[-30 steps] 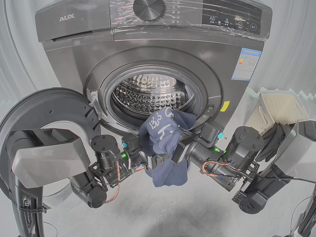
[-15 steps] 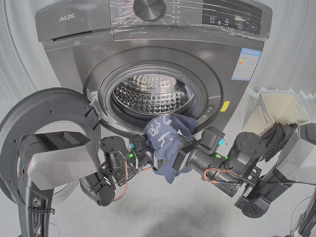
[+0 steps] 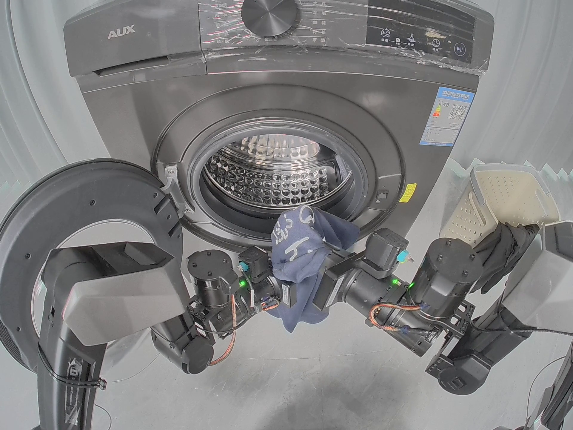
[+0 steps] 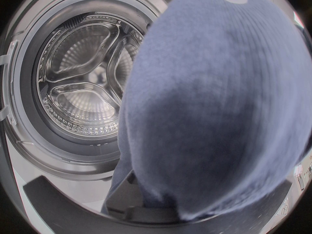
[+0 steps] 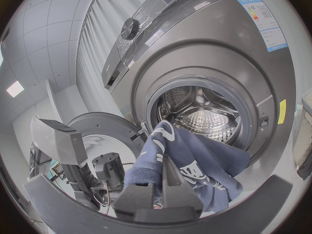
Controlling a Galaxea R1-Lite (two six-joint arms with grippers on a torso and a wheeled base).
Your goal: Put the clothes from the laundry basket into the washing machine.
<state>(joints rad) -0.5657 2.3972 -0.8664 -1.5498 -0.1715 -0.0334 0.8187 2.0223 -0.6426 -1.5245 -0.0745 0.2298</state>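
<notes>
One cloth, navy with white print, is at the threshold: it hangs at lower centre of the head view, bunched against the lower lip of the washer opening, its upper fold just over the rim and its tail dangling toward the floor. Right gripper, lower centre of its wrist view: fingers closed almost fully, pinching a fold of the cloth. Left gripper, just left of the cloth in the head view, is draped by the fabric; whether it has hold of anything cannot be told. Drum, centre, shows bare metal with no laundry visible inside; door, lower left, stands swung wide. Basket, right edge, carries a dark garment hanging over its near rim. Judged progress: early, with one item at the opening but not yet inside. Remaining: push the cloth past the lip and let go, then fetch the dark garment; anything deeper in the basket is hidden
</notes>
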